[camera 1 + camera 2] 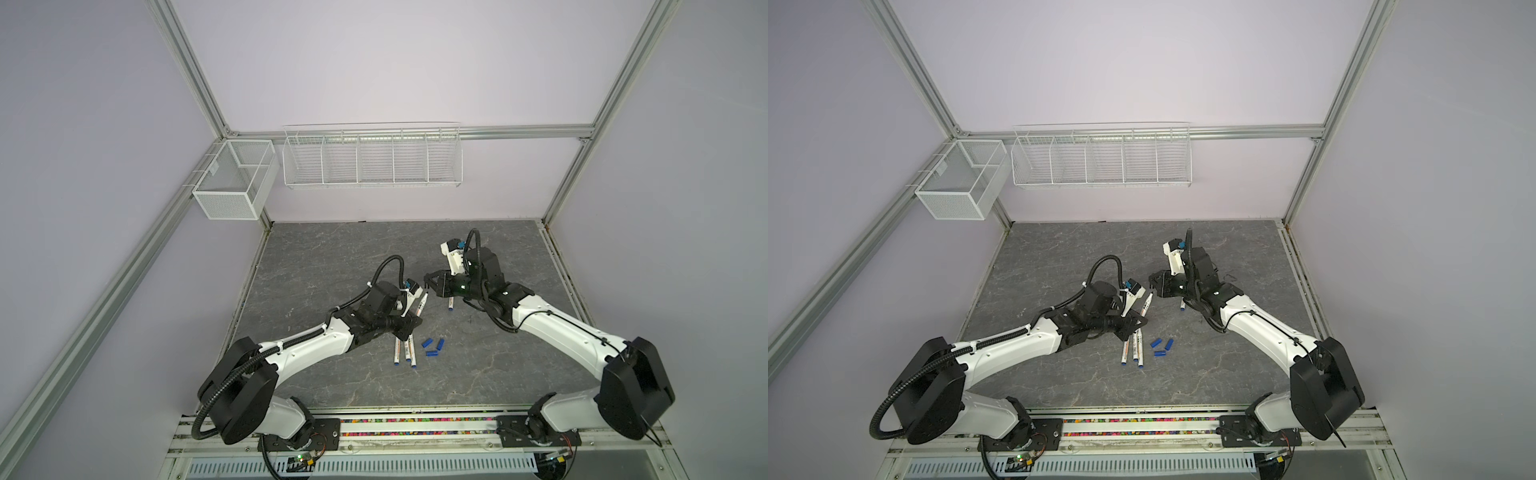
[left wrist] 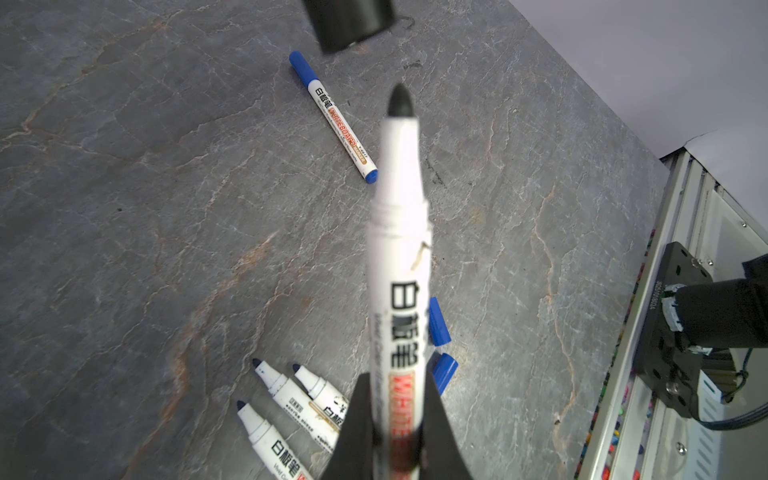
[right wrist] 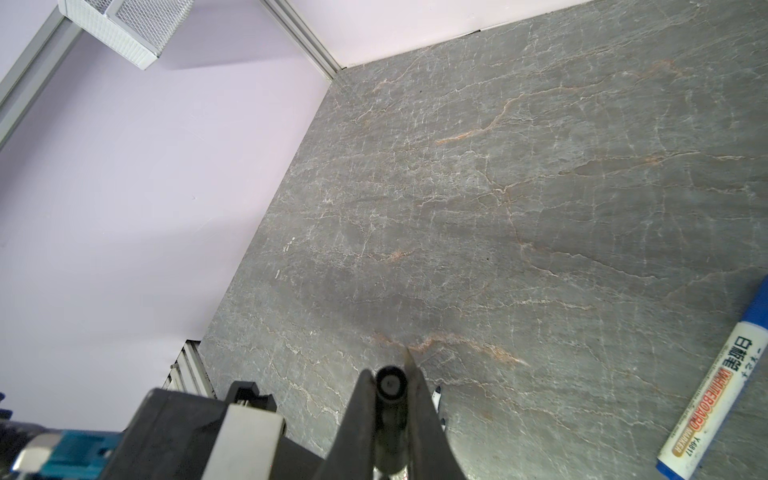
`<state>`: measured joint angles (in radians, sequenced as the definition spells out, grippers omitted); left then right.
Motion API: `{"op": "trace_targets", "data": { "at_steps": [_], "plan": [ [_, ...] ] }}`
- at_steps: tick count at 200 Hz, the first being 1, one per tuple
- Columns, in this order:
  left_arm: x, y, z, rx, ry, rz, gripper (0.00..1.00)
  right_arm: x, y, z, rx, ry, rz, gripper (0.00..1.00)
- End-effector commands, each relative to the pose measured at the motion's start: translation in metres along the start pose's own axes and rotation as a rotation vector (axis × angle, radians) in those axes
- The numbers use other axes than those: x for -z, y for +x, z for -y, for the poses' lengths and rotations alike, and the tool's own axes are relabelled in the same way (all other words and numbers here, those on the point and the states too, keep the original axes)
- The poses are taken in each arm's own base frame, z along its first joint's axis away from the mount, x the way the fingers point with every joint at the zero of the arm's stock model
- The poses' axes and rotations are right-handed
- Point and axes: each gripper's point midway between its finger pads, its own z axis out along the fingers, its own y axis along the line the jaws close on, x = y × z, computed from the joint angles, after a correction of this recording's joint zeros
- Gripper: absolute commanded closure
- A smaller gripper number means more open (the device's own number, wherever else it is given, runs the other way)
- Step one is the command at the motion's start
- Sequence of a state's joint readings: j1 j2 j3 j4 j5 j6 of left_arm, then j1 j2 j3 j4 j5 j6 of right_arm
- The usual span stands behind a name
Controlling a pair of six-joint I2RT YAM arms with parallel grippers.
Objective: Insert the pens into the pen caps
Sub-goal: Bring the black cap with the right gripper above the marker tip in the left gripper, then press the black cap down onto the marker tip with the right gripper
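Observation:
My left gripper [image 2: 397, 386] is shut on a white pen [image 2: 399, 249] whose black tip points at a black cap [image 2: 353, 20]. That black pen cap [image 3: 390, 386] sits end-on in my right gripper [image 3: 390, 380], shut on it. In both top views the held pen [image 1: 422, 305] [image 1: 1146, 305] slants up toward the right gripper [image 1: 430, 284], with a small gap between tip and cap. Three uncapped pens [image 1: 405, 351] [image 2: 291, 399] lie side by side under the left gripper [image 1: 409, 326]. Three loose blue caps [image 1: 432, 347] [image 1: 1160, 347] lie just to their right.
One pen wearing a blue cap [image 2: 336, 120] [image 3: 706, 399] lies on the grey slab, half hidden below the right gripper in a top view [image 1: 451, 305]. A wire basket rack [image 1: 372, 158] hangs at the back wall and a mesh box [image 1: 235, 178] on the left wall. A metal rail [image 1: 415, 428] runs along the front.

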<state>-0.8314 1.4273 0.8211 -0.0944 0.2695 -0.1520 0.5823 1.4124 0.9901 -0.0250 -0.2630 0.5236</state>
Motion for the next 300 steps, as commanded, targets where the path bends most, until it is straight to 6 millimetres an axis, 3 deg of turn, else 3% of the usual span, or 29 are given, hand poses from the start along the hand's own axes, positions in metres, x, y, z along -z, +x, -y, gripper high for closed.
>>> {"op": "trace_targets", "data": {
  "at_steps": [1, 80, 145, 151, 201, 300],
  "plan": [
    [-0.001, -0.011, 0.004, -0.021, 0.010, 0.023, 1.00, 0.003, 0.004, -0.002, 0.014, -0.005, -0.012, 0.91],
    [-0.003, -0.014, 0.003, -0.015, 0.003, 0.029, 1.00, 0.006, 0.023, -0.008, 0.001, -0.042, -0.055, 0.91],
    [0.003, -0.026, 0.008, -0.006, 0.023, 0.087, 1.00, 0.021, 0.036, -0.008, -0.032, -0.060, -0.079, 0.90],
    [0.004, -0.029, 0.009, -0.008, 0.029, 0.097, 1.00, 0.021, 0.049, -0.002, -0.047, -0.055, -0.111, 0.90],
    [0.010, -0.041, 0.013, -0.034, 0.037, 0.137, 1.00, 0.033, 0.072, -0.008, -0.110, -0.156, -0.266, 0.91],
    [0.008, -0.046, 0.015, -0.050, 0.046, 0.143, 1.00, 0.053, 0.115, -0.037, -0.174, -0.405, -0.501, 0.90]
  ]
}}
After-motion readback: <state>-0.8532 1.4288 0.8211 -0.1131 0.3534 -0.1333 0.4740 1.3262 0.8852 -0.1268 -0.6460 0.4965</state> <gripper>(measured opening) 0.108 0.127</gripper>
